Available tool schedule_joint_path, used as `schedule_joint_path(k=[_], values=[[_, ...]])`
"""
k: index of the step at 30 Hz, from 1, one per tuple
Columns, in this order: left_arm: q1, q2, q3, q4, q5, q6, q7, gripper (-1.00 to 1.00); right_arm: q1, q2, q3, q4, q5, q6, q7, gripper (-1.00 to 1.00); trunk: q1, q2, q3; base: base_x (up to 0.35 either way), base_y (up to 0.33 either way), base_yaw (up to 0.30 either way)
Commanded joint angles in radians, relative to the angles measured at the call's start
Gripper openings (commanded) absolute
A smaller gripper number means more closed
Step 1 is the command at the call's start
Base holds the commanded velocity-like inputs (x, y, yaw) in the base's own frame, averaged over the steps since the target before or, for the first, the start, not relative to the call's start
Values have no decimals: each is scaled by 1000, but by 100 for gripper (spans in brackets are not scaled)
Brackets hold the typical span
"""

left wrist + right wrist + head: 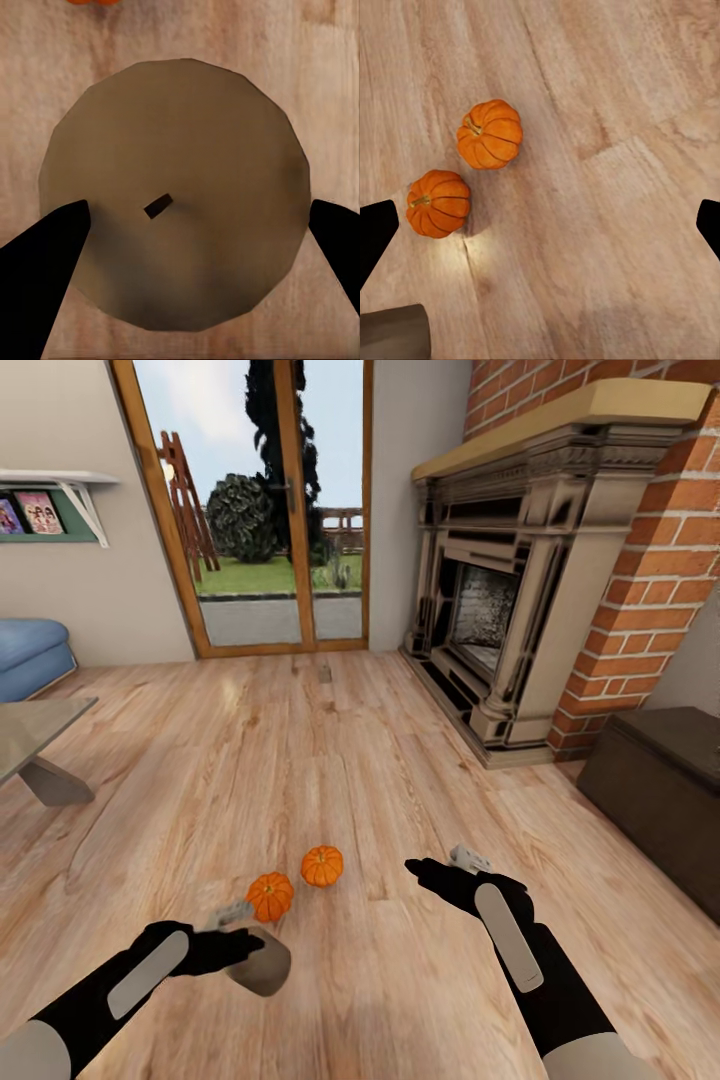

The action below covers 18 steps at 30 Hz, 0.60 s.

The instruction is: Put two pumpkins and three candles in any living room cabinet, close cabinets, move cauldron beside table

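Left end effector (238,930) is closed on a grey-brown disc (176,195) with a dark centre mark, likely a candle top; candle gripped. Right end effector (440,868) spread, empty, hovering right of the pumpkins. Near pumpkin (269,896) sits on the floor (350,760) just beyond the disc; second pumpkin (322,866) close beside it, apart. Both orange, ribbed, short brown stems. My read: light, rigid, round, so prone to roll; pinch across the ribbed flanks, not the stem. Dark cabinet (660,790) far right of the pumpkins.
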Motion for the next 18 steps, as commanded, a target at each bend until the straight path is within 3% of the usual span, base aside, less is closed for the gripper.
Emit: schedule_joint_path(k=[1,6,9,14,18], values=[[-1,3,0,-1,8,12,-7,-100,-1,0,1,-1,-11,1,-10,100,-1,0,3,0,0,0],[-1,9,31,6,7,61,-88,-100,0,0,1,-1,-11,1,-10,100,-3,1,22,0,0,0],[-1,27,46,9,7,92,-173,-100,0,0,1,-1,-11,1,-10,100,-4,2,34,0,0,0],[-1,60,51,11,5,103,-342,-100,0,0,1,-1,-11,1,-10,100,-6,3,53,0,0,0],[-1,65,52,13,4,104,-397,-100,0,0,1,-1,-10,1,-10,100,-8,4,69,0,0,0]])
